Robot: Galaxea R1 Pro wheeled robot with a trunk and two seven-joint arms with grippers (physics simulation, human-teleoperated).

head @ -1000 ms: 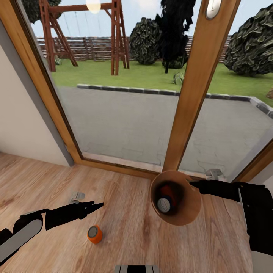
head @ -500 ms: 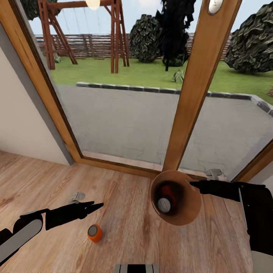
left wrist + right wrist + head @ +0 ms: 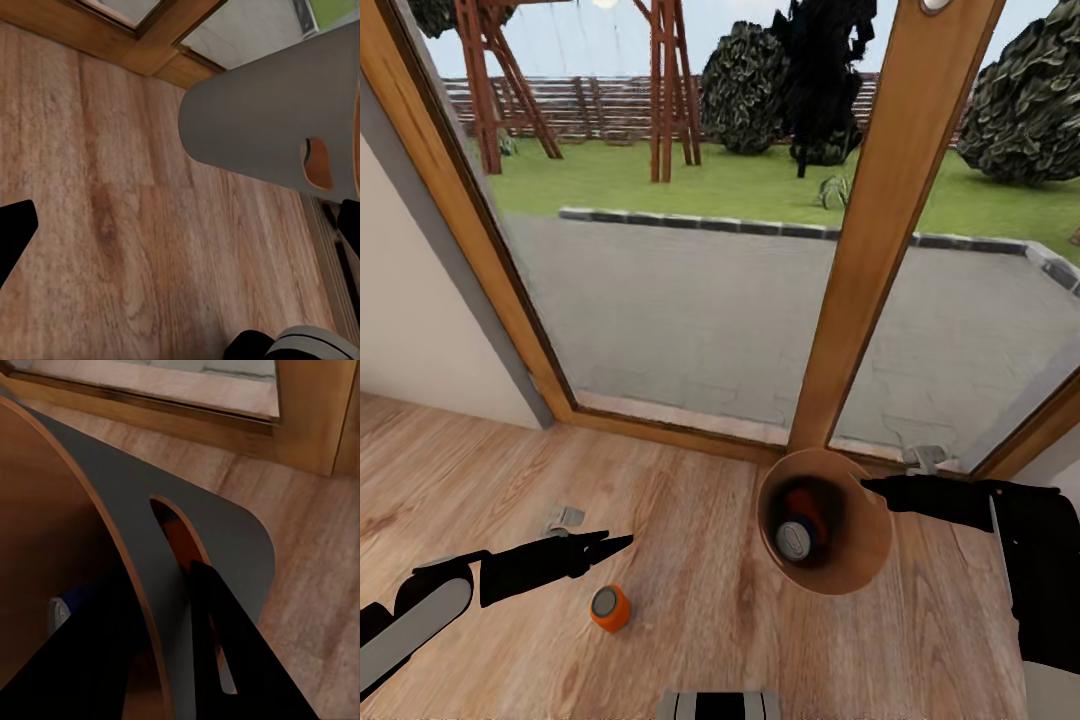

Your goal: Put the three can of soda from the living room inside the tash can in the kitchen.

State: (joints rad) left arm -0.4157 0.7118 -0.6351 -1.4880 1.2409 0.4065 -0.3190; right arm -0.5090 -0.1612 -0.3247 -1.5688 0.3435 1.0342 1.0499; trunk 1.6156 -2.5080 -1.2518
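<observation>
The brown tash can (image 3: 850, 560) hangs tilted just above the wood floor by the glass door, mouth facing me. My right gripper (image 3: 868, 486) is shut on its rim, and the right wrist view shows one finger on each side of the wall (image 3: 142, 547). Inside lie a blue can of soda (image 3: 793, 540) with a grey top and an orange one (image 3: 805, 505) behind it. Another orange can of soda (image 3: 609, 607) lies on the floor to the left. My left gripper (image 3: 615, 545) hovers open just above and beyond that can, holding nothing.
The wood-framed glass door (image 3: 860, 250) stands right behind the bin, and a white wall (image 3: 420, 330) is at the left. Small grey fittings (image 3: 567, 517) sit on the floor near the left gripper and by the door sill (image 3: 925, 458). My base edge (image 3: 720, 705) shows at the bottom.
The head view has tilted slightly, so the garden outside has slid up in the picture. The arms, the bin and the floor can keep their places.
</observation>
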